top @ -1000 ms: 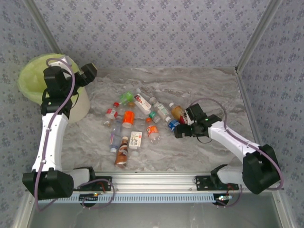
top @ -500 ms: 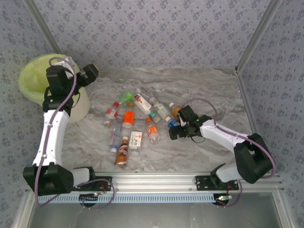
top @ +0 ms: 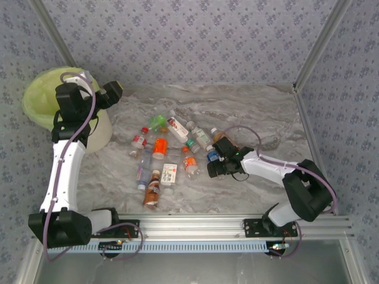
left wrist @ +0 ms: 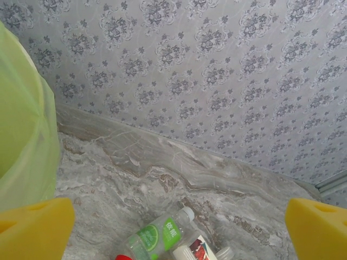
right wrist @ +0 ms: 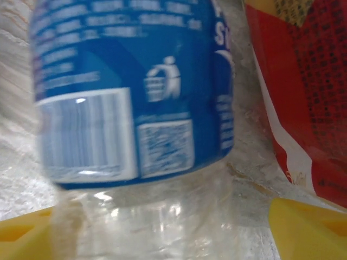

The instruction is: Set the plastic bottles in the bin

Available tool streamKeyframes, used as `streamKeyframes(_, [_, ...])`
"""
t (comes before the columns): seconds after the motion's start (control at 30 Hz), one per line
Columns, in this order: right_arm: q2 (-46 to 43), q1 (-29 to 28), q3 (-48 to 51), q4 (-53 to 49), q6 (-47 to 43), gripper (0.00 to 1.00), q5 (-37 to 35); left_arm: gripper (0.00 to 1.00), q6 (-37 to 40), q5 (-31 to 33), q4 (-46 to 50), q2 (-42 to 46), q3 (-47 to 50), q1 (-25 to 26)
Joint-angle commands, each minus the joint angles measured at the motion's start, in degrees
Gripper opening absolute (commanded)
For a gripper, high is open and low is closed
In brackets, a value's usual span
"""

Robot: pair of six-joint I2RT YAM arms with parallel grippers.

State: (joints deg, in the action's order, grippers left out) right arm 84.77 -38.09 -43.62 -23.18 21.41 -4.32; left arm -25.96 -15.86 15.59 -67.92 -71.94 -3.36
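**Blue-labelled bottle framed by the right fingers; left fingers spread beside the bin**

The right gripper (top: 214, 161) is seen lowered at the right edge of the heap of plastic bottles (top: 169, 151) on the marble table (top: 260, 112). In the right wrist view, a blue-labelled bottle (right wrist: 135, 81) is seen lying between the yellow fingers (right wrist: 309, 227), its clear body reaching down between them. The fingers are held apart: a strip of table is visible between the bottle and the right-hand finger, while the left-hand finger is partly covered by the clear plastic, so contact there cannot be told. A red-labelled bottle (right wrist: 303, 81) is seen just beyond the right-hand finger, close beside the blue label.

The left gripper (top: 113, 90) is held raised, with its fingers (left wrist: 32, 227) spread wide and nothing between them. The bin (left wrist: 21, 124), lined with a yellow-green bag, is seen just outside the left-hand finger. A green-labelled bottle (left wrist: 157, 235) is seen lying on the table ahead of the gap between the fingers, well below them.
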Motion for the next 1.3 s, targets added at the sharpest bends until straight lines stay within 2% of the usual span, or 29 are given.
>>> streamKeyframes(0.0, [2.3, -0.63, -0.41, 0.34, 0.82, 0.87, -1.03, 0.99, 1.42, -0.22, -1.4, 1.09, -0.56, 0.01])
streamKeyframes(0.2, [4.99, -1.11, -1.04, -0.54, 2.57, 0.84, -1.46, 0.99, 1.35, -0.96, -1.27, 1.21, -0.39, -0.03])
streamKeyframes(0.6, [0.68, -2.77, -0.52, -1.34, 1.53, 0.62, -4.02, 0.99, 0.03, -4.4, -2.1, 0.52, -0.2, -0.05])
streamKeyframes(0.87, [-5.17, -3.66, 1.37, 0.28, 0.94, 0.53, -6.13, 0.99, -1.41, -4.54, -1.89, 0.43, -0.33, -0.02])
streamKeyframes(1.07, [-13.04, -3.83, 4.92, 4.4, 0.96, 0.48, -7.61, 1.0, -4.04, -0.49, -0.74, 0.71, 0.74, 0.01])
streamKeyframes(1.27, [-19.88, -3.41, 6.74, 7.52, 0.17, 0.47, -6.69, 0.99, -3.67, -7.14, 0.3, -0.25, 0.15, 1.13])
